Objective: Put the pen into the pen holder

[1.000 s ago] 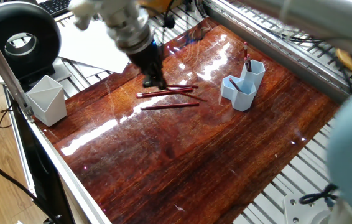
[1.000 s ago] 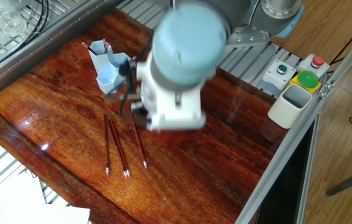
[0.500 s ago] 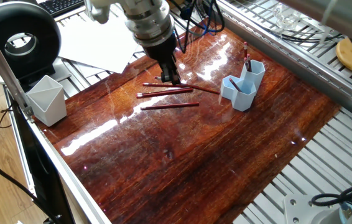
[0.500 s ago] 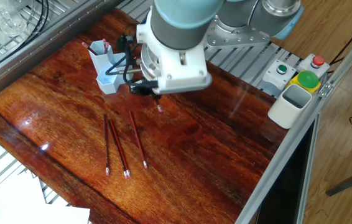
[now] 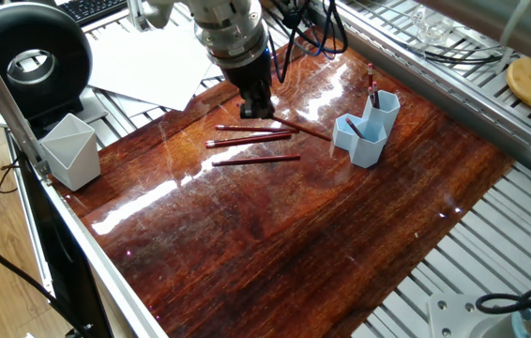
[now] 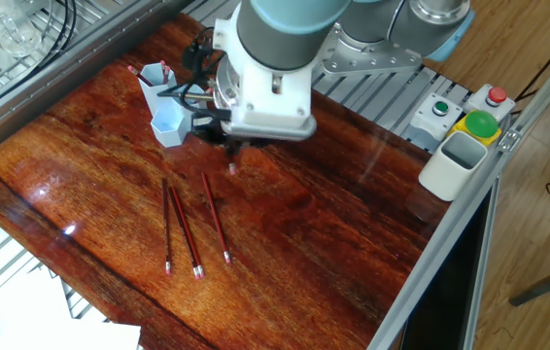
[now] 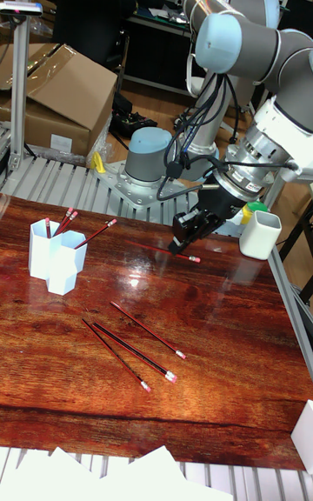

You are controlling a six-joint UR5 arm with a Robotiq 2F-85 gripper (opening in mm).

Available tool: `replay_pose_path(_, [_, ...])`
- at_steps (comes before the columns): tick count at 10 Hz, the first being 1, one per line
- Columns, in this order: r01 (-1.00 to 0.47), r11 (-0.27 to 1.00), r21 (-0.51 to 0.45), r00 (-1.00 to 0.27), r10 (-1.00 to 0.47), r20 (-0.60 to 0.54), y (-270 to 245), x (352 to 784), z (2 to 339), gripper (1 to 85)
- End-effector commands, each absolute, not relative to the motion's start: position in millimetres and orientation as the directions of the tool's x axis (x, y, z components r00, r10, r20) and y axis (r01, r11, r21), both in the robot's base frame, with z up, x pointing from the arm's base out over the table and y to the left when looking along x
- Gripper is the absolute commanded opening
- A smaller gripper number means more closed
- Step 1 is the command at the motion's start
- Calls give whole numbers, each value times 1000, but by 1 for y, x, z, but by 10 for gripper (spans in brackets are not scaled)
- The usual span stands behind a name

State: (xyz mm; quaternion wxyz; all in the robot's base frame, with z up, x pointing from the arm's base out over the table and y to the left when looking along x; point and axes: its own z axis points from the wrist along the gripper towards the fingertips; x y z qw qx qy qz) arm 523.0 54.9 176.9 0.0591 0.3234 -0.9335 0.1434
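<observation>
My gripper (image 5: pixel 256 107) (image 7: pixel 180 249) is shut on a red pen (image 5: pixel 303 130) (image 7: pixel 156 249) and holds it level well above the wooden table. In the other fixed view the wrist hides the fingers; only the pen's end (image 6: pixel 232 170) shows below it. The light blue pen holder (image 5: pixel 367 131) (image 6: pixel 168 109) (image 7: pixel 52 259) stands upright with a few red pens in its tubes, a short way beyond the held pen's far end. Four more red pens (image 5: pixel 250 141) (image 6: pixel 186 233) (image 7: pixel 130 346) lie flat on the table near the gripper.
A pale grey-white angular cup (image 5: pixel 70 150) (image 6: pixel 455 163) (image 7: pixel 259 236) stands at the table's edge. A button box (image 6: pixel 479 112) sits behind it. White paper (image 5: pixel 144 66) and a black ring lamp (image 5: pixel 31 56) lie off the table's far corner.
The gripper has risen from the lying pens with one pen in it and shifted toward the pen holder. The arm has swung out of the cameras' foreground.
</observation>
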Motion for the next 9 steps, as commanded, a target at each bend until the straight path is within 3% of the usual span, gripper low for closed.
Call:
replay_pose_path(1, [-594,774,-220,-804,-576,145,65,531,175,10])
replay_pose_path(2, [-610,769,-189,-791,-578,201,63,515,182,10])
replay_pose_path(4, [-693,711,-119,-717,-662,221,54,493,254,10])
replay_pose_path(5, [-750,651,-119,-660,-727,186,37,495,284,10])
replay_pose_path(7, [-793,594,-134,-606,-793,67,20,500,311,10])
replay_pose_path(9, [-814,564,-138,-562,-825,-56,5,499,304,10])
